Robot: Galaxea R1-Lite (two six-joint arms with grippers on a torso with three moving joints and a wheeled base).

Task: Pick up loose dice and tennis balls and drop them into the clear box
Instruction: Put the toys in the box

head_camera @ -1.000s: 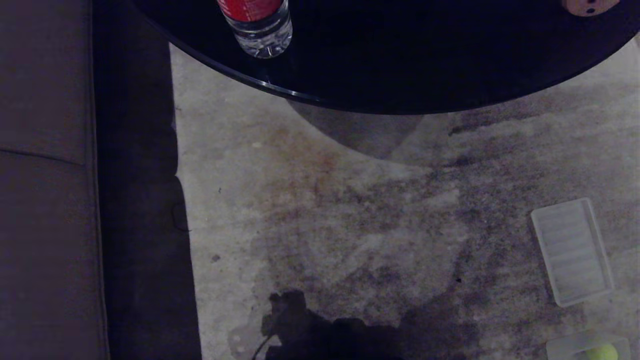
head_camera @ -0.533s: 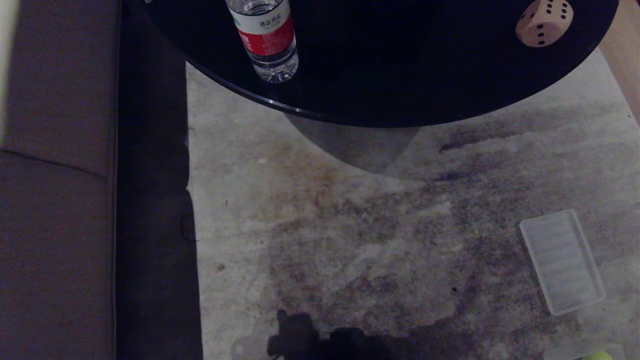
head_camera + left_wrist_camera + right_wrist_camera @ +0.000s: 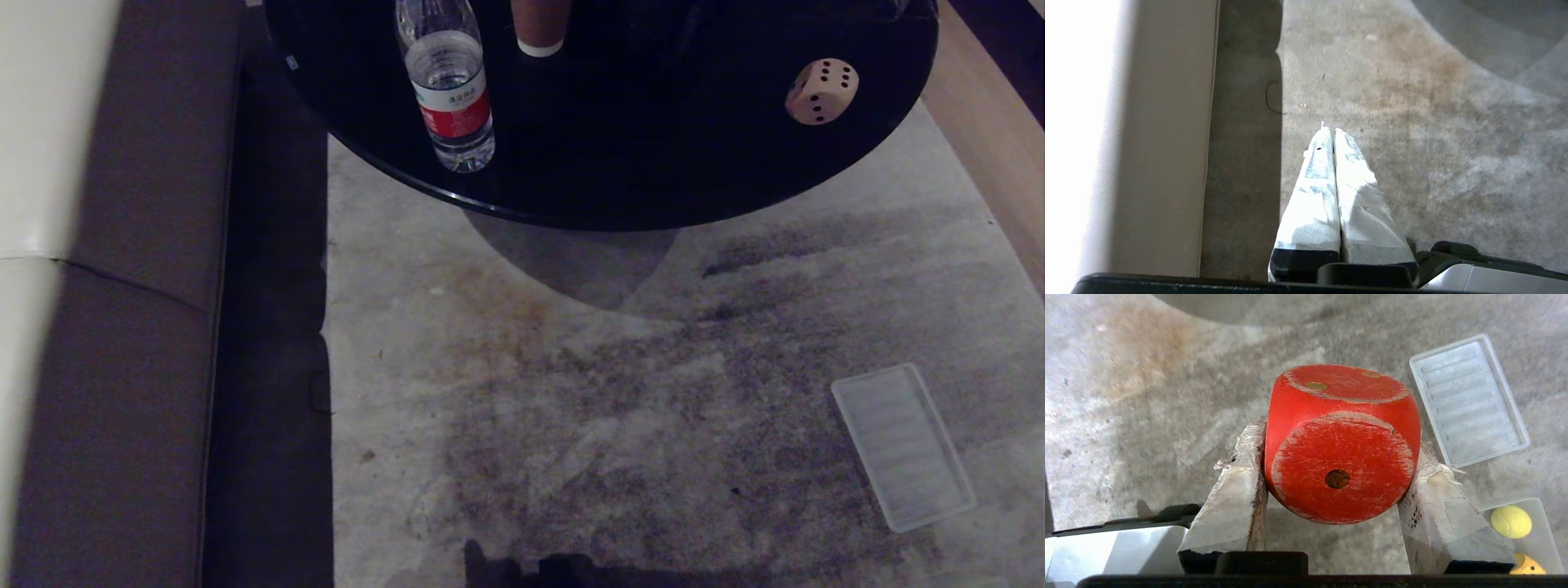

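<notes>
One red die (image 3: 1341, 443) sits clamped between the two taped fingers of the right gripper (image 3: 1331, 473), held above the grey rug (image 3: 1147, 396), so the step in hand is carrying it to the clear box (image 3: 1541, 535) and letting go.

Going left to right: the left gripper (image 3: 1333, 134) hangs over bare rug beside the sofa front (image 3: 1163, 143), its fingers pressed together on nothing, and looks idle. In the right wrist view, past the die and to the gripper's far side lies the flat ribbed lid (image 3: 1468, 400); nearer the gripper than the lid, and off to the same side, is the box, with a tennis ball (image 3: 1511, 521) and a yellow die (image 3: 1527, 565) already in it.

To do this well, I would bring the gripper squarely over the box, not the lid, which looks much alike. Lower before releasing, since a hard die dropped from height could bounce off the ball and hop the low wall.

On the black table (image 3: 653, 163) ahead, well away from both grippers, a beige die (image 3: 821, 91) is not yet collected.
</notes>
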